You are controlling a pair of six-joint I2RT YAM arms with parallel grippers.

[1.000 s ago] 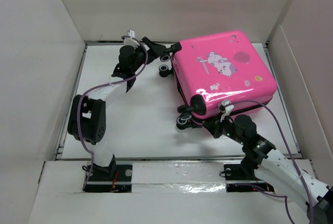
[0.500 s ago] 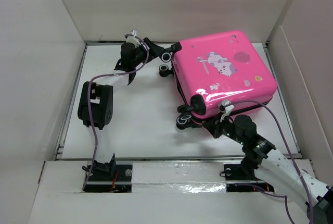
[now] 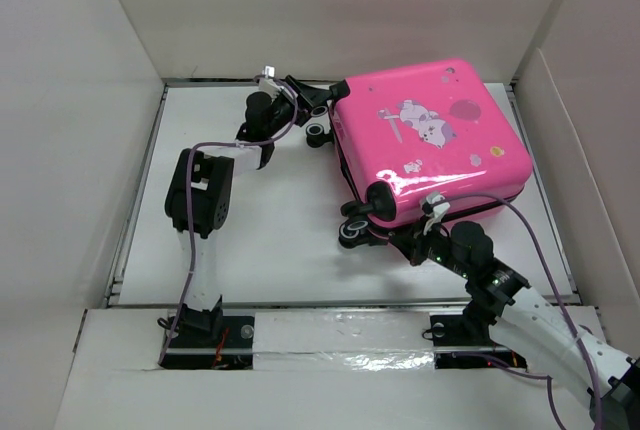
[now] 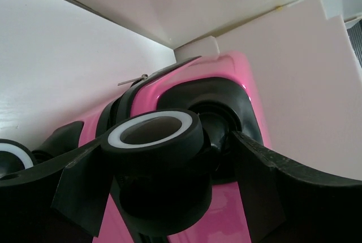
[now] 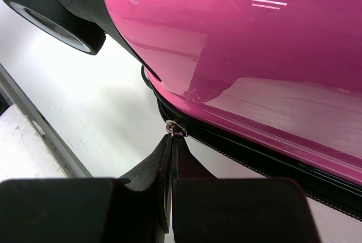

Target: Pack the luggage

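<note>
Lying flat on the white table (image 3: 260, 220), toward its far right corner: the luggage (image 3: 430, 140), small, squarish, hard-shelled. Finished in glossy hot pink, bright enough to throw back the overhead lights. Printed on the upper face with a pale cartoon animal (image 3: 425, 122) and round balloons (image 3: 463, 108) in a duller pink. Closed, the two halves meeting along a black zipper track (image 5: 271, 158) that runs round the rim. Fitted with black wheels (image 3: 352, 234) with white rings, set in pairs at the two corners of the side that faces left, each pair seated in a black housing let into the shell.

Straddled at the far wheel (image 4: 153, 141) by the left gripper (image 3: 310, 107) — jaws spread wide, one dark finger on either side of the tyre; whether the pads press the rubber cannot be told. Seen from that wrist, filling the lower view with wheel and pink corner, and showing a thin metal tab at the seam above.

Taken at the near edge by the right gripper (image 5: 171, 141), jaws pressed together on the small metal zipper pull (image 5: 176, 130), just beside the near wheel corner and low over the table.

Enclosed on three sides by plain white walls (image 3: 330, 10), with the far wheel corner close to the back one.
</note>
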